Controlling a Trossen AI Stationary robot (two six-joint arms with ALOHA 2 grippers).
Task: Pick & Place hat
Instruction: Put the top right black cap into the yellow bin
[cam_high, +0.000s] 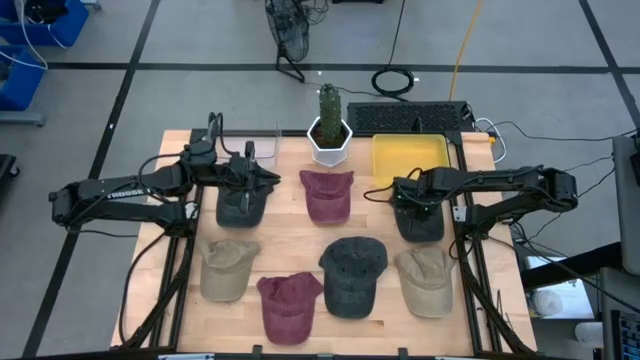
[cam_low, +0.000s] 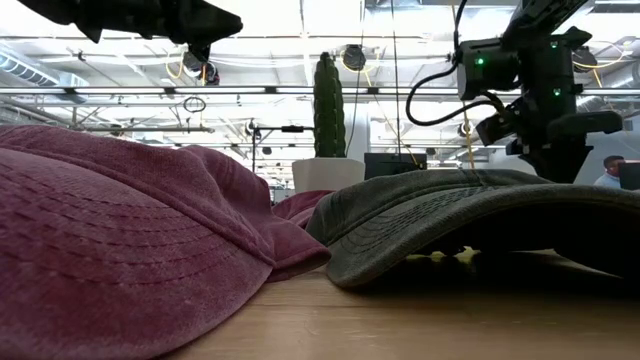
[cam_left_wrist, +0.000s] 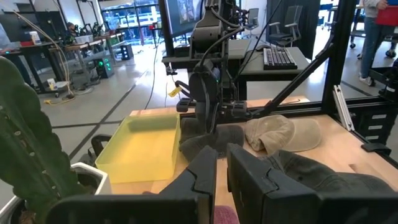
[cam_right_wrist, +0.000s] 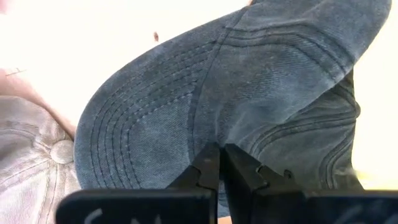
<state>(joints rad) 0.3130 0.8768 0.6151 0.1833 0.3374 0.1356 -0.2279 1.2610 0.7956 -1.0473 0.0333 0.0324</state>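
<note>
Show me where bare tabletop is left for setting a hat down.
Little room on the table: a clear tray at the back left, behind the left hand, and a strip of bare wood between the maroon hat and the right hand. The yellow bin looks empty. The front row of four hats is crowded.
</note>
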